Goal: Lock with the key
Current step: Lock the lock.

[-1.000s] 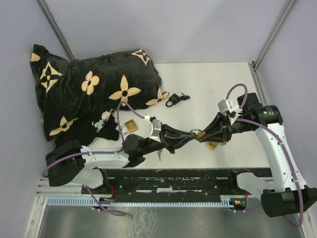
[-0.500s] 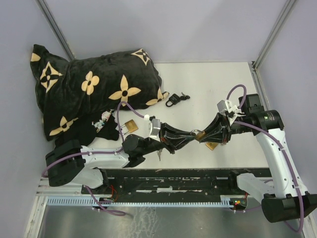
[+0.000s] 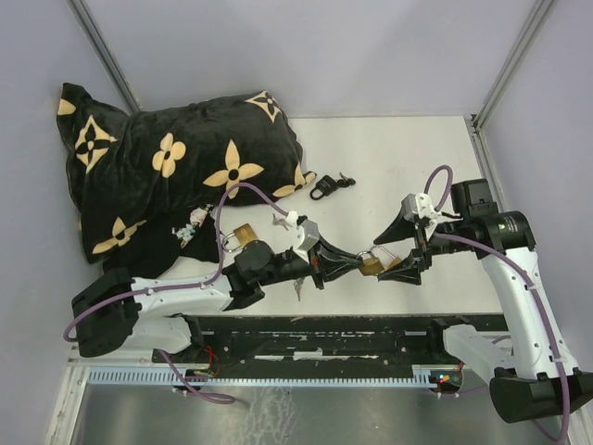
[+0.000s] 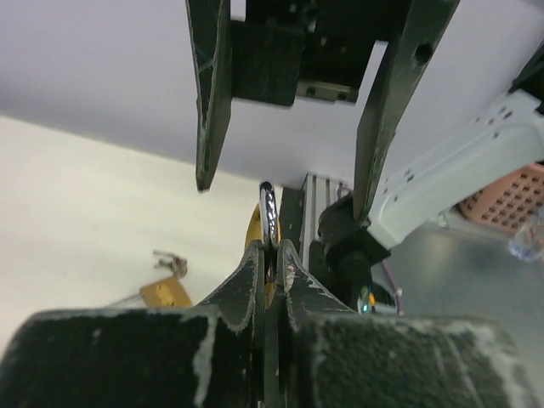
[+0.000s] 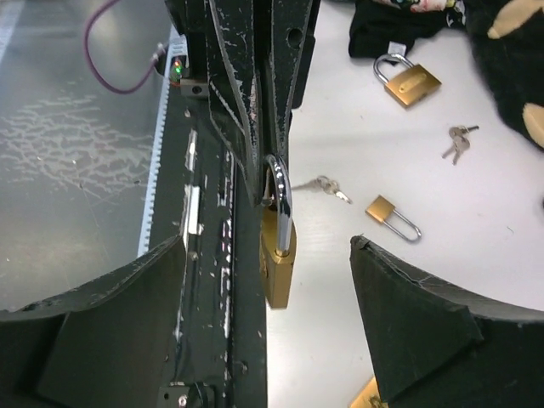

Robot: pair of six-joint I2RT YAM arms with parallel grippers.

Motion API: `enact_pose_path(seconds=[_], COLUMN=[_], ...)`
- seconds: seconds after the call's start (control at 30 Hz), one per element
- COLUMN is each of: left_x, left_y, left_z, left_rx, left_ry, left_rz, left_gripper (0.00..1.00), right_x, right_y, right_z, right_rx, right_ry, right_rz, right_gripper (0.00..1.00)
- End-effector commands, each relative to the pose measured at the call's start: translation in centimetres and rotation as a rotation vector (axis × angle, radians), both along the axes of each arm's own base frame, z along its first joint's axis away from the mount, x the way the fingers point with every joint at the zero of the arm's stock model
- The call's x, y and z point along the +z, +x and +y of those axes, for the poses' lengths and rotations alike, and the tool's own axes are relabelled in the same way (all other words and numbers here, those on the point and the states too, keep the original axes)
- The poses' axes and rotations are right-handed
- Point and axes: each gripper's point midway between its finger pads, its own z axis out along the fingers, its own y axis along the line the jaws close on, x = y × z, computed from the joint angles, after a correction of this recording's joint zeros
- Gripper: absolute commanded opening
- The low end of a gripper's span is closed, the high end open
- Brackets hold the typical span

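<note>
Padlock point(image 3: 372, 267), brass, hangs over the near part of the table point(image 3: 398, 158) in the overhead view. The left gripper point(image 3: 359, 262) holds it by the shackle, jaws pressed together on the steel. Its long axis runs across the frame, shackle toward the left arm and body toward the right. My left arm stretches low and almost flat from its base. The right arm bends at the elbow and reaches inward, and the right gripper point(image 3: 382, 258) is spread wide, one finger on each side of the brass body. Behind lie a black cushion point(image 3: 176, 158) with tan flower motifs, a black padlock point(image 3: 321, 190) with keys, and a second brass padlock point(image 3: 243, 235) beside the left forearm. Any stamp on the locks is too small for me to read.

From the left wrist, the fingers meet on the chrome shackle point(image 4: 269, 208), which stands upright in the frame. The right gripper's fingers point(image 4: 212, 93) hang apart above it. A brass lock point(image 4: 166, 289) with keys lies on the table at lower left.

From the right wrist, the padlock point(image 5: 277, 255) hangs lengthwise down the frame. Its shackle point(image 5: 282, 183) is at the top, in the left gripper's fingers point(image 5: 246, 102), and its body points toward the camera. My right fingers point(image 5: 102, 314) stand well apart on either side. Beyond are the second brass padlock point(image 5: 410, 82), loose keys point(image 5: 459, 142) and a small brass padlock point(image 5: 391, 214).
</note>
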Motion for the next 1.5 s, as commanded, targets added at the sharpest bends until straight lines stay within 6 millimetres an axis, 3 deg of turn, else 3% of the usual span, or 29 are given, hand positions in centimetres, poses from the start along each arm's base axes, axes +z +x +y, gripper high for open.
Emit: enact_pose_path(seconds=[0.0,0.2,0.3,0.87,1.03,1.23,1.47], left_x=[1.7,-0.3,-0.3,0.7,0.6,0.1,-0.2], left_y=[-0.5,-1.6,-1.8,-1.6,-1.7,-1.8,-1.7], left_z=[0.3,-0.4,-0.8,-2.1,-2.3,-2.4,-2.3], left_rx=[-0.074,-0.189,-0.217,-0.246,-0.254,-0.272,-0.269], left_ry=[0.115,0.29,0.311,0.296,0.298,0.321,0.343], left_rz=[-0.12,-0.158,-0.166,-0.16,-0.15,-0.143,-0.144], left_gripper=[0.03,0.03,0.03,0.03,0.03,0.03,0.03], right_x=[0.6,0.5,0.0,-3.9,-3.9,-3.8,-3.9], right_y=[0.3,-0.7,-0.8,-0.5,-0.8,-0.9,-1.4], right_z=[-1.0,-0.9,-0.6,0.9,1.4,1.6,1.4], right_rx=[-0.021,0.058,0.08,0.047,0.074,0.085,0.092], right_ry=[-0.106,-0.126,-0.152,-0.242,-0.246,-0.253,-0.278], right_rz=[-0.068,0.03,0.051,0.076,0.081,0.072,0.061], right_gripper=[0.85,0.74,0.65,0.48,0.36,0.35,0.13])
